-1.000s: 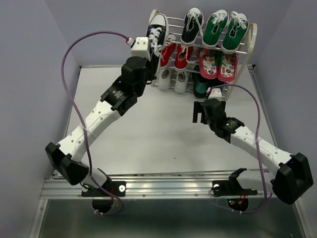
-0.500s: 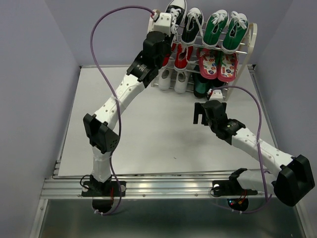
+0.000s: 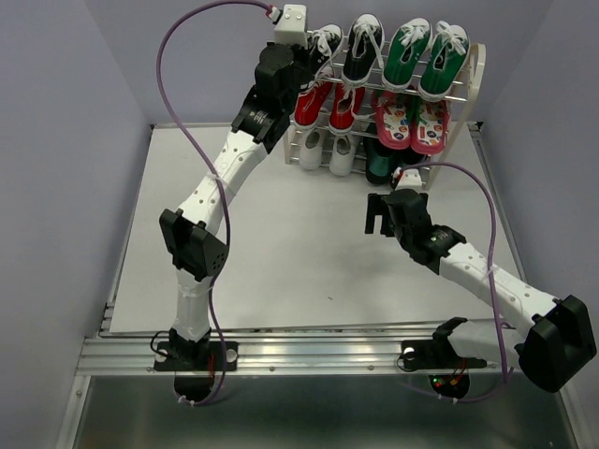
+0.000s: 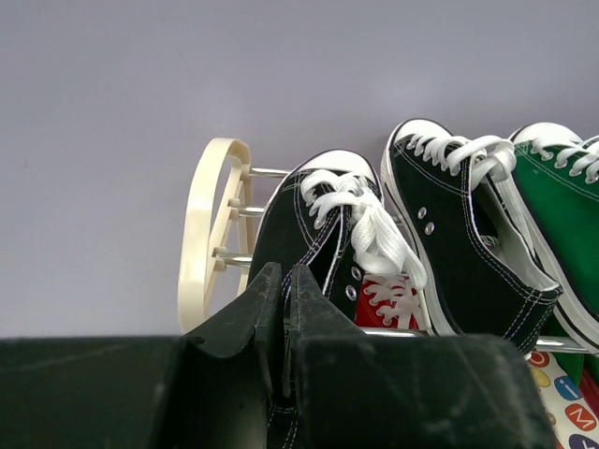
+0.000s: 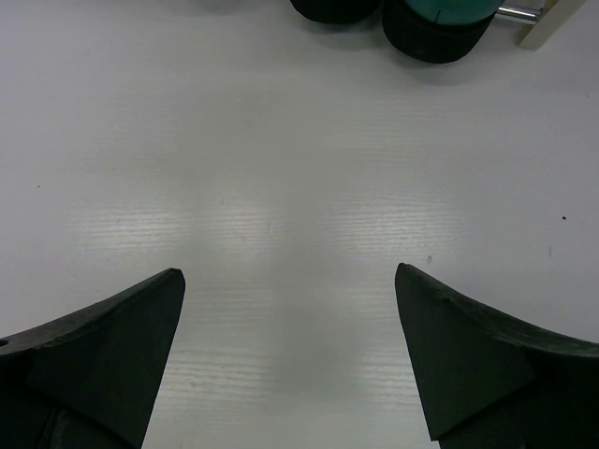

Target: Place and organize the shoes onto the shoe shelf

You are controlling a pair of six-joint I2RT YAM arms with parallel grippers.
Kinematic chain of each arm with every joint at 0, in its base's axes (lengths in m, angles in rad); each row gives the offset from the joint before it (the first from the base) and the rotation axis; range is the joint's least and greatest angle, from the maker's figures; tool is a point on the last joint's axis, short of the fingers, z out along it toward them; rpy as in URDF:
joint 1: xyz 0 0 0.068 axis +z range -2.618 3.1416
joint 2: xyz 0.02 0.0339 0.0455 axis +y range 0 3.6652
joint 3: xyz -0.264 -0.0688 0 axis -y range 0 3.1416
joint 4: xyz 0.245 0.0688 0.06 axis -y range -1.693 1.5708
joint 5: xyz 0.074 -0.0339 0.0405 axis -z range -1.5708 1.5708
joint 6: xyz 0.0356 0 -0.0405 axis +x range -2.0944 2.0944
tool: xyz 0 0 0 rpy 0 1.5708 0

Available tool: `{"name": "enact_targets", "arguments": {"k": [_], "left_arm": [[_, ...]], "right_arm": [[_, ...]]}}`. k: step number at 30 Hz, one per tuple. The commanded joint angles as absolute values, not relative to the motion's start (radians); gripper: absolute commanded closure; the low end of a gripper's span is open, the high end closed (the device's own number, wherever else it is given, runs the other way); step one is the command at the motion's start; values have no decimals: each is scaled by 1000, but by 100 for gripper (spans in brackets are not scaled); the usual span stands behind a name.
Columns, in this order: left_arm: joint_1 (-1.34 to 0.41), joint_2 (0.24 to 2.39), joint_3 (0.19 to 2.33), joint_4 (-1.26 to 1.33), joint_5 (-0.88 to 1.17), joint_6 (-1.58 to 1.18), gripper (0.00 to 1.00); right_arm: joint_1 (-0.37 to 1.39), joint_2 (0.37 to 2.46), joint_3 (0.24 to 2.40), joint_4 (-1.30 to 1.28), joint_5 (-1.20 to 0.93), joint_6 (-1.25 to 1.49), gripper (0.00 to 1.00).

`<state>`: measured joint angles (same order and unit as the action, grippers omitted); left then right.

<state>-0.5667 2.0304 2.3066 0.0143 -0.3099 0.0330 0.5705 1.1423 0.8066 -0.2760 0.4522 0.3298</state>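
Left pincer [image 4: 285,273] raised far forward, clamped; right pincer [image 5: 288,271] low, agape

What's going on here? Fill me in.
The left arm's tool is shut on a black lace-up sneaker with white laces, holding it at the left end of the top tier of the cream-white metal-rod shoe shelf, beside its matching black sneaker. The right arm's tool hangs open over the white table, holding nothing.

Bare table [image 3: 281,243] before packed shoe shelf [image 3: 479,73]
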Motion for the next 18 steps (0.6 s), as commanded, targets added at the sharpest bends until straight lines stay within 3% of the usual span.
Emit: {"name": "enact_targets", "arguments": {"k": [1, 15, 16, 18], "left_arm": [[-554, 2020, 2387, 166, -282, 34, 100], [-557, 1964, 2123, 262, -245, -60, 100], [-558, 1947, 2109, 268, -248, -60, 86], [-558, 1931, 2059, 285, -256, -54, 83]], "right_arm": [[571, 1141, 810, -232, 451, 331, 0], [571, 1138, 805, -233, 471, 322, 0], [571, 1137, 804, -235, 472, 322, 0], [571, 1137, 805, -233, 472, 322, 0]]}}
